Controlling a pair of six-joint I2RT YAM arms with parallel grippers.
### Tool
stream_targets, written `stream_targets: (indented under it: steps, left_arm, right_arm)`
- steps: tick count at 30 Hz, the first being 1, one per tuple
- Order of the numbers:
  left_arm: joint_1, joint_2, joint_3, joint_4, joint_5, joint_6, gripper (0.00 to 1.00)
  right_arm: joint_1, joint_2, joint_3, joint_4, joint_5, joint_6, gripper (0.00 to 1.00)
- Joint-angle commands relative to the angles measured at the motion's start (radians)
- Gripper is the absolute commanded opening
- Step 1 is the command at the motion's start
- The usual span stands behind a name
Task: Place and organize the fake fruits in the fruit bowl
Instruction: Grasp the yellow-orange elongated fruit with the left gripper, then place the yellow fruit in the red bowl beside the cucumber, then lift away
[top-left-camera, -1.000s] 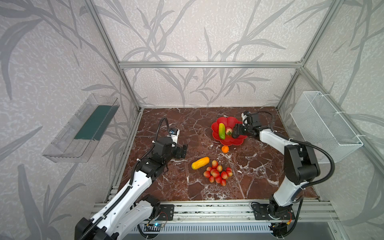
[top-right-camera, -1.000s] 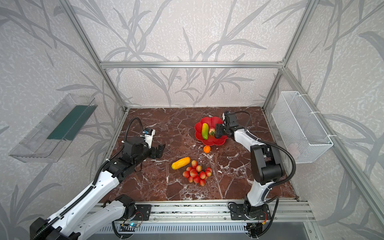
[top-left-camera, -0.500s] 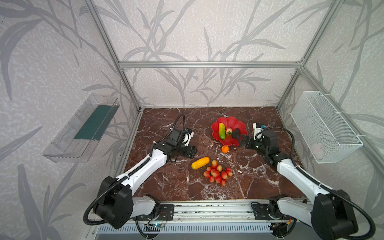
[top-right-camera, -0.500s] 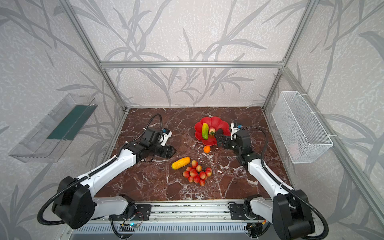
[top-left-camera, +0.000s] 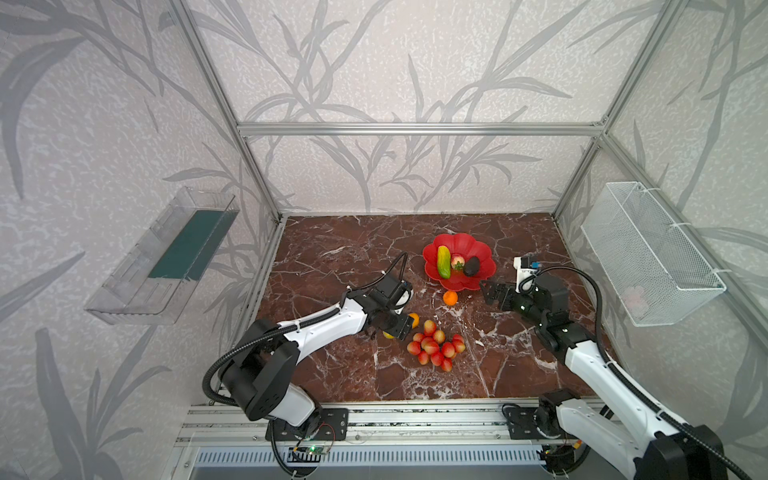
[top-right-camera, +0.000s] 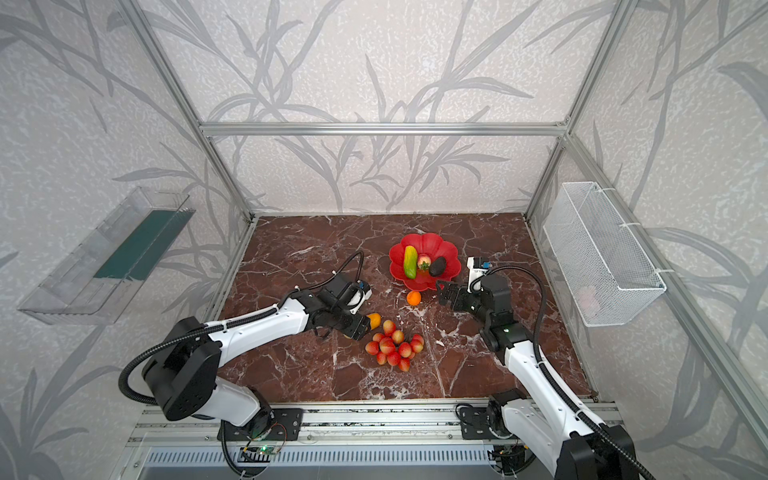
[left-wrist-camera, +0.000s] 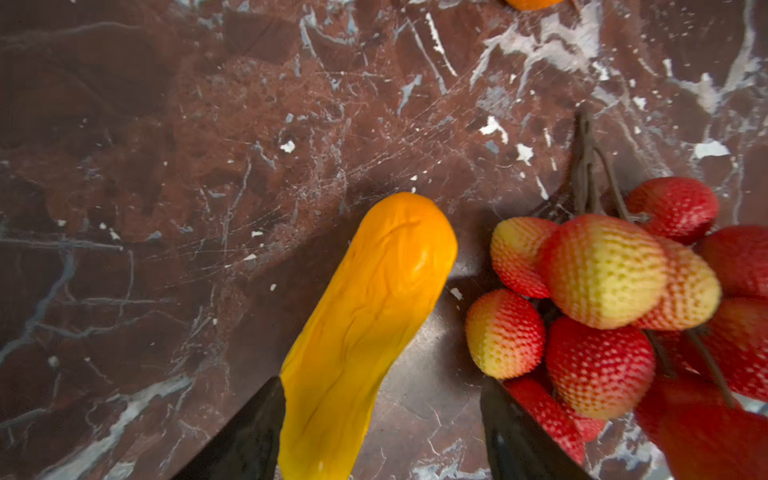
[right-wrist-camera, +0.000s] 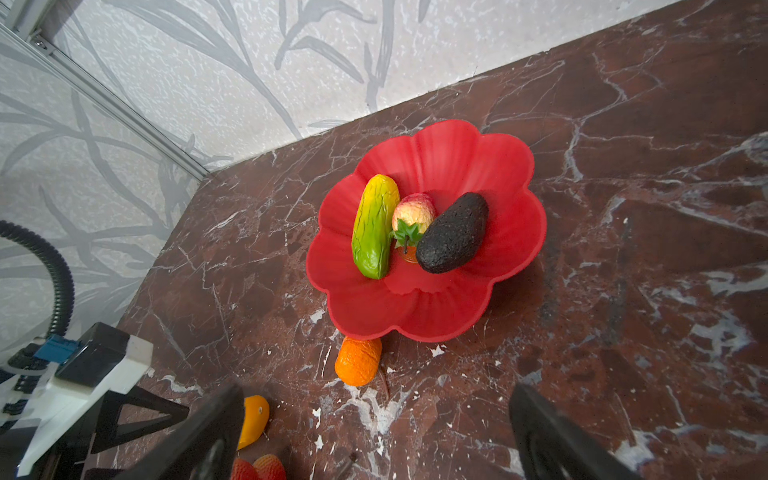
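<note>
The red flower-shaped fruit bowl holds the green oblong, the strawberry and the dark avocado. A tiny orange ball lies just in front of the bowl. My left gripper is open astride the yellow-orange oblong; one finger touches it, the other stands clear. Beside it lies the red-yellow bunch. My right gripper is wide open and empty, right of the ball.
A white wire basket hangs on the right wall and a clear plastic tray on the left wall. Aluminium frame posts stand at the corners. The bunch presses close against the left gripper's outer finger.
The right gripper let go of the avocado in the bowl, opened wide and drew back to the front right. The left gripper swung in over the yellow-orange oblong and narrowed.
</note>
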Motion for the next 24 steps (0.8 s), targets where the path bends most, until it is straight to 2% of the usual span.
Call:
stream_targets:
  steps: [1,14,16,20,24]
  left_arm:
    - [-0.001,0.037,0.045,0.005,-0.05,-0.009,0.75]
    - [-0.001,0.165,0.084,0.02,-0.078,-0.006,0.74]
    - [-0.002,0.177,0.088,0.021,-0.074,-0.006,0.69]
    - [-0.002,0.175,0.095,0.029,-0.057,-0.017,0.46]
    - [0.003,0.144,0.112,0.064,-0.043,-0.045,0.37]
  right_arm:
    - [0.0,-0.028,-0.003,-0.028,0.013,-0.016,0.99]
    - [0.0,-0.072,-0.005,-0.065,0.022,-0.028,0.99]
    - [-0.001,-0.071,-0.004,-0.064,0.02,-0.028,0.99]
    - [0.0,-0.071,-0.005,-0.064,0.022,-0.024,0.99]
    - [0.0,-0.069,-0.004,-0.068,0.027,-0.014,0.99]
